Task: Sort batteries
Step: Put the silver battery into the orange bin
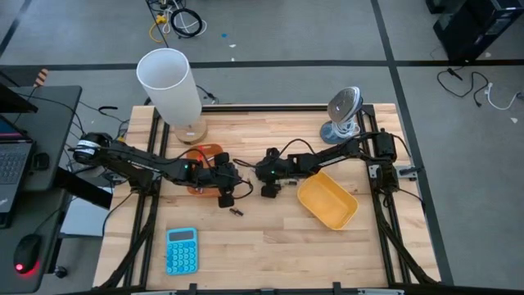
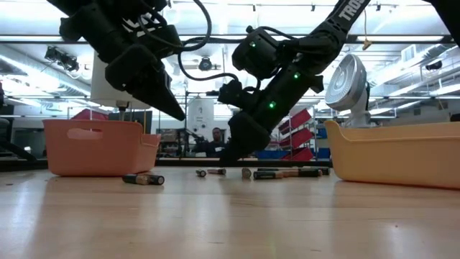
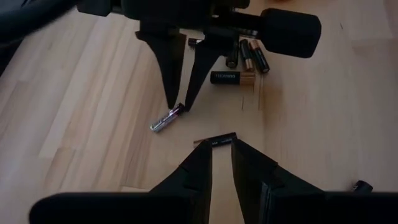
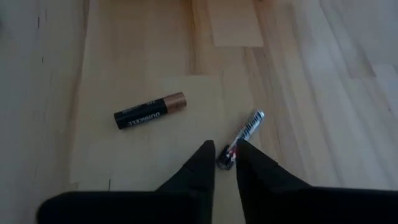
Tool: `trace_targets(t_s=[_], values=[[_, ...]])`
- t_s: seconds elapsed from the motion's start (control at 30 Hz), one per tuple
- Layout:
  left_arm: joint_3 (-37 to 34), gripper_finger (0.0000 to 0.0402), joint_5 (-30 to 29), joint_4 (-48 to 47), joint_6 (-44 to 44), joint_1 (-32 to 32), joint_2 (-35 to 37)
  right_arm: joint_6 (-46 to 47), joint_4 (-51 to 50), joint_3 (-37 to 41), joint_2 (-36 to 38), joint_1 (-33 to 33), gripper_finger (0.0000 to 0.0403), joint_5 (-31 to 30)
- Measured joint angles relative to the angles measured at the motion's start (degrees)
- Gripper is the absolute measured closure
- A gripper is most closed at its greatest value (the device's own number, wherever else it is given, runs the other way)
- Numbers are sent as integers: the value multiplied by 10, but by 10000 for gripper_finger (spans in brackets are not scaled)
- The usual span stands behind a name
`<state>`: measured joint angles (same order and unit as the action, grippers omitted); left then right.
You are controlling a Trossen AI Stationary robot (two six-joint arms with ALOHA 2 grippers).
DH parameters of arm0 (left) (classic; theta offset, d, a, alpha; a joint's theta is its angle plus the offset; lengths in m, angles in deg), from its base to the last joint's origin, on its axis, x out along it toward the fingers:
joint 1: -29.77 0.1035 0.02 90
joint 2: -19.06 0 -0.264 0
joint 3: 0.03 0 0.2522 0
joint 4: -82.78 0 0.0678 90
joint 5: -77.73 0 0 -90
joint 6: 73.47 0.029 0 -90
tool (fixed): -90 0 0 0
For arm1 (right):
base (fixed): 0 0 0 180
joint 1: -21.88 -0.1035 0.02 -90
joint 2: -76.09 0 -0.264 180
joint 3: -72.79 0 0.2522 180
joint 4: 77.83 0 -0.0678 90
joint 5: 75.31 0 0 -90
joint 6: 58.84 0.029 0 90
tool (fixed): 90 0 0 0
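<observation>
A silvery battery [image 4: 244,134] lies flat on the wooden table, and my right gripper [image 4: 225,148] is lowered to it with one fingertip on each side of its dark end. A black battery with a copper end [image 4: 149,111] lies beside it. My left gripper [image 3: 222,146] hangs to the left of that black battery [image 3: 217,139], clear of the table, its fingers a little apart with nothing between them. Several more batteries [image 3: 245,59] lie in a cluster behind the right gripper. One other lies nearer the table's front. My right gripper comes at the silvery battery slanting down from the table's right side, with its fingertips [image 4: 208,152] flanking the dark end [image 4: 225,160]. The battery lies flat on the table. I cannot tell whether the fingers touch it.
The orange tray [image 1: 203,156] stands behind my left gripper and the yellow tray [image 1: 327,201] to the right of my right gripper. A white cylinder [image 1: 168,82] and a small fan [image 1: 344,111] stand at the far edge. A blue calculator [image 1: 181,250] lies near the front.
</observation>
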<state>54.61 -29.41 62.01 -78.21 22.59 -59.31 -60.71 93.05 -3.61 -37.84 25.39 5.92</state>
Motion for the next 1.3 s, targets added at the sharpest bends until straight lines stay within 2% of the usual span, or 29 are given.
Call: trace_targets(t_s=[0.23, 0.43, 0.87, 1.3], values=[[0, 338, -1, 5, -2, 0, 0, 22, 5, 0, -3, 14, 292, -2], [0, 338, -4, 17, -2, 0, 0, 50, 19, 4, -3, 23, 266, 12], [0, 338, -19, 16, 0, 0, 0, 64, 68, 4, -3, 13, 260, 9], [0, 338, -19, 11, 2, 0, 0, 140, 104, 4, -42, 5, 260, -7]])
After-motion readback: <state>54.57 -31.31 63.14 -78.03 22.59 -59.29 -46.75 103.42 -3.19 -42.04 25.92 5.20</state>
